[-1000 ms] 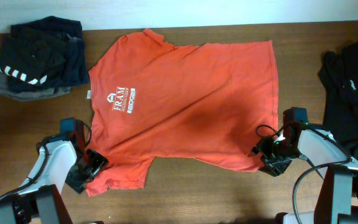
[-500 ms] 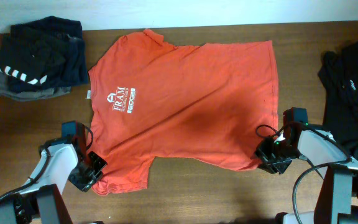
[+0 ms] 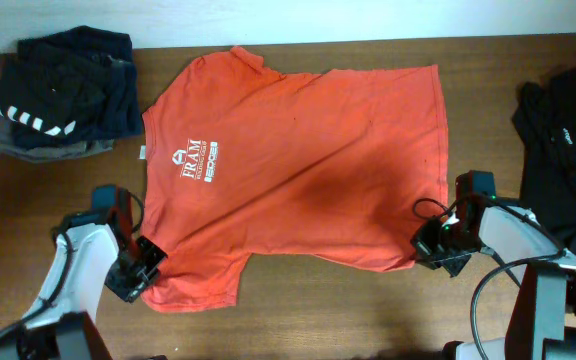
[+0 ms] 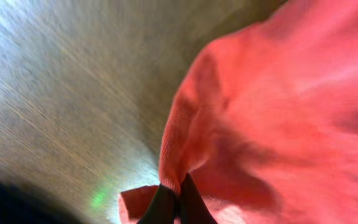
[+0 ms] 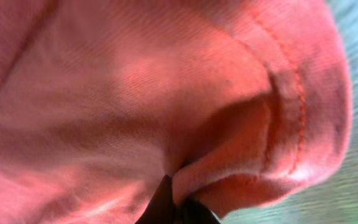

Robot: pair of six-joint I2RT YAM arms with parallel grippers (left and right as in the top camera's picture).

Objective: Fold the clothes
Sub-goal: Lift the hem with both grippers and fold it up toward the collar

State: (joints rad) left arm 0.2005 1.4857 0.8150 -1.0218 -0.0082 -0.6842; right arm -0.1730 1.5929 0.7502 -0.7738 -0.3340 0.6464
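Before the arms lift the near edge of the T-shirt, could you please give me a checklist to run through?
1. Left fingers shut on the sleeve of the T-shirt: ok.
2. Right fingers shut on the hem corner: ok.
3. T-shirt spread flat, logo up: ok.
4. Black garment apart from the T-shirt: ok.
5. Striped pile clear of the far sleeve: cannot tell, they sit very close.
6. Each grip holds both fabric layers: cannot tell.
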